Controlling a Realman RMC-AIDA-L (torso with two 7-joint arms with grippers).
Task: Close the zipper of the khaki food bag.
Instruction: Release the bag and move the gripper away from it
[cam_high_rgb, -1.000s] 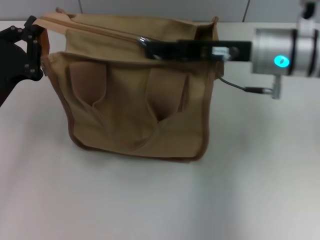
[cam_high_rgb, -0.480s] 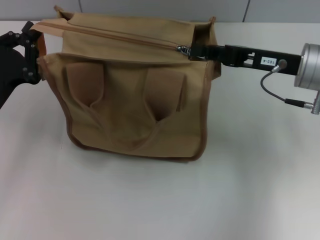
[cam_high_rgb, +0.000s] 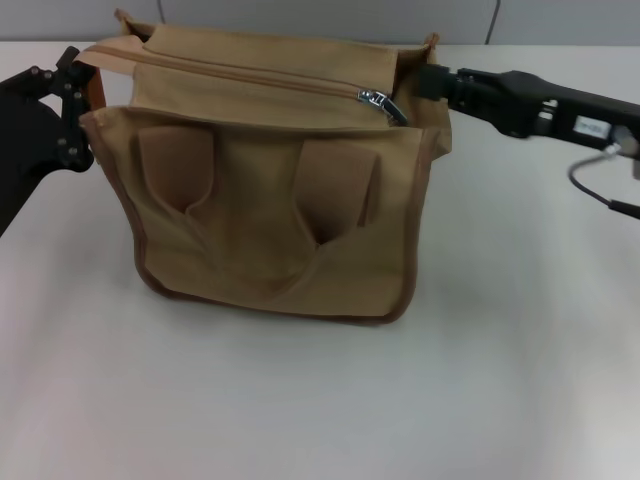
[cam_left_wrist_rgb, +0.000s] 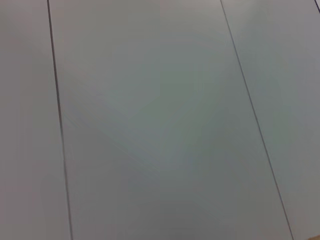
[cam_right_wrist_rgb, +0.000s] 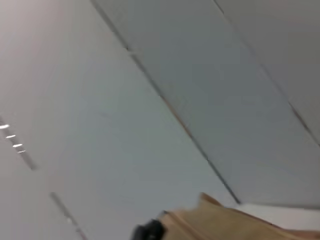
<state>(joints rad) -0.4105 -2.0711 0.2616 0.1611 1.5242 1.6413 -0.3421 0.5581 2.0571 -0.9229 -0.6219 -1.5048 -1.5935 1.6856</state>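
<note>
The khaki food bag (cam_high_rgb: 260, 210) stands upright on the white table, its two strap handles (cam_high_rgb: 175, 170) facing me. The zipper (cam_high_rgb: 240, 72) runs across its top panel and looks closed up to the silver pull tab (cam_high_rgb: 374, 97), which lies near the bag's right end. My right gripper (cam_high_rgb: 430, 85) is at the bag's top right corner, a short way right of the tab and apart from it. My left gripper (cam_high_rgb: 72, 105) is against the bag's left end. The right wrist view shows only a tan corner of the bag (cam_right_wrist_rgb: 225, 220). The left wrist view shows no bag.
The white table (cam_high_rgb: 300, 400) spreads in front of and to both sides of the bag. A grey panelled wall (cam_high_rgb: 300, 15) runs just behind the bag. A cable (cam_high_rgb: 590, 190) hangs from my right arm.
My right gripper drew the pull tab from mid-zipper to near the right end, then pulled back to the right, away from the tab. The left arm has hardly moved.
</note>
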